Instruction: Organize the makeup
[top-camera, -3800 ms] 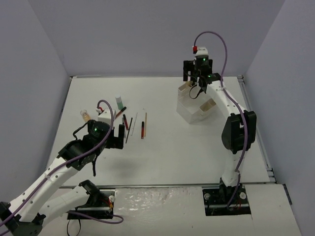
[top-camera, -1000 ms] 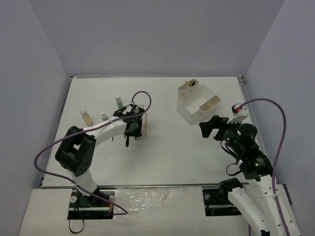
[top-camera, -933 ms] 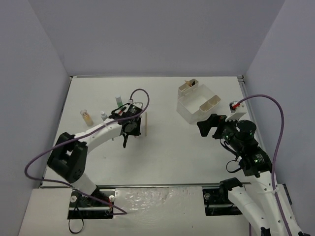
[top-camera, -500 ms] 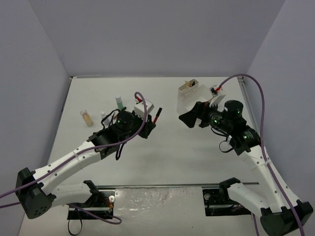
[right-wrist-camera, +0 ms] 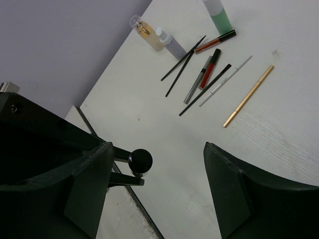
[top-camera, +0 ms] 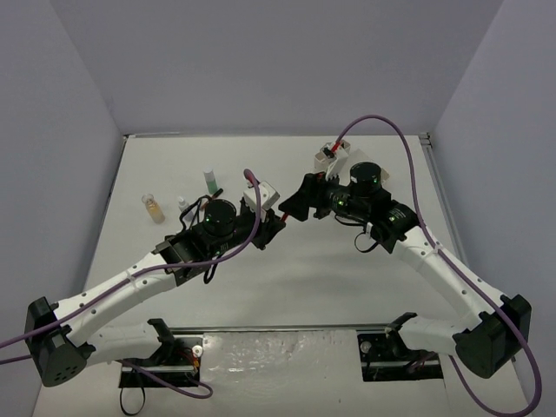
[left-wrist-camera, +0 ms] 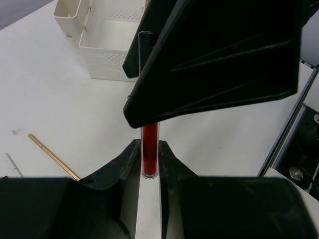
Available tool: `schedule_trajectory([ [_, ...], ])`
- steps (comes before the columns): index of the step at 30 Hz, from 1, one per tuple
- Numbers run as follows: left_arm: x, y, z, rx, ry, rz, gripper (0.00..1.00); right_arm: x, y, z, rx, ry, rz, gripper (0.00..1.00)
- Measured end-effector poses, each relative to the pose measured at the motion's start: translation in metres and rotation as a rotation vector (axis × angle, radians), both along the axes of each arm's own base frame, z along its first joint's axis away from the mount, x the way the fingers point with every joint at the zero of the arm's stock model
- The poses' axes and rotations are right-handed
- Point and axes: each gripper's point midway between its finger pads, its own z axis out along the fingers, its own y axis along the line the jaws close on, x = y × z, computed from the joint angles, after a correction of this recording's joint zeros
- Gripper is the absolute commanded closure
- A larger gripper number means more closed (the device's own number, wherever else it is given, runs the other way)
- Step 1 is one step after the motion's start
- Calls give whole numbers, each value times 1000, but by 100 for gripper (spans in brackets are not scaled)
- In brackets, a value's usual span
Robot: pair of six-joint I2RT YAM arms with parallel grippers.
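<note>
Two claws meet above the middle of the white bench [top-camera: 334, 287]. The left claw [left-wrist-camera: 148, 148] is clamped tight on a slim clear tube of red gloss with a long black cap [left-wrist-camera: 150, 155]. It grips the red lower part, so the tube stands out past the fingertips, lifted clear of the bench. The right claw [right-wrist-camera: 155, 152] has its jaws well apart, one on each side of the black cap. In the right wrist view the round cap end sits in the gap, nearer one finger than the other, and no pad touches it. The right claw holds nothing.

Other makeup lies on the bench toward its far-left corner. A small amber glass bottle [right-wrist-camera: 145, 28], a small grey bottle [right-wrist-camera: 168, 45] just beside it and a green and white bottle [right-wrist-camera: 217, 15] stand in a loose row. Nearer the middle lie two thin black brushes [right-wrist-camera: 182, 64] crossing each other, a dark red pencil with a black end [right-wrist-camera: 215, 42], a silver patterned stick, a red tube with a black cap, a thin black pencil [right-wrist-camera: 205, 89], a thin white pencil [right-wrist-camera: 225, 80] and a tan pencil [right-wrist-camera: 248, 95], roughly side by side. A white plastic box with perforated compartments [left-wrist-camera: 102, 55] sits toward the far-right corner, well apart from them.
</note>
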Motion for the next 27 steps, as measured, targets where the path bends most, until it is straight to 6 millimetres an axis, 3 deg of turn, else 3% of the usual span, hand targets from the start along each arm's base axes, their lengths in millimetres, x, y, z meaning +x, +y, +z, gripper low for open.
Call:
schedule_trajectory([
  [4,2,0,2,-6,-9,12,100,0,8,-7,-18,7,3,57],
  [7,5,0,2,-6,-12,22,100,1,10,-10,-25,7,-2,93],
  [9,7,-1,-1,0,-7,26,100,0,12,-8,-22,3,3,99],
  [11,10,-4,-5,6,-4,29,99,-1,13,-7,-23,-1,6,100],
  [12,10,-4,-6,7,-2,31,93,0,13,-9,-27,1,2,100],
  [15,13,-4,-10,13,7,44,65,3,13,-13,-39,1,-4,100],
  [17,15,-4,-13,17,15,58,40,5,12,-15,-48,1,-11,100],
  [21,20,7,-24,48,63,130,9,28,5,-17,-107,-56,-89,100],
  [22,22,12,-27,60,76,157,4,37,2,-17,-128,-75,-120,100],
  [27,39,60,-38,137,154,357,3,89,-22,-11,-259,-190,-300,100],
])
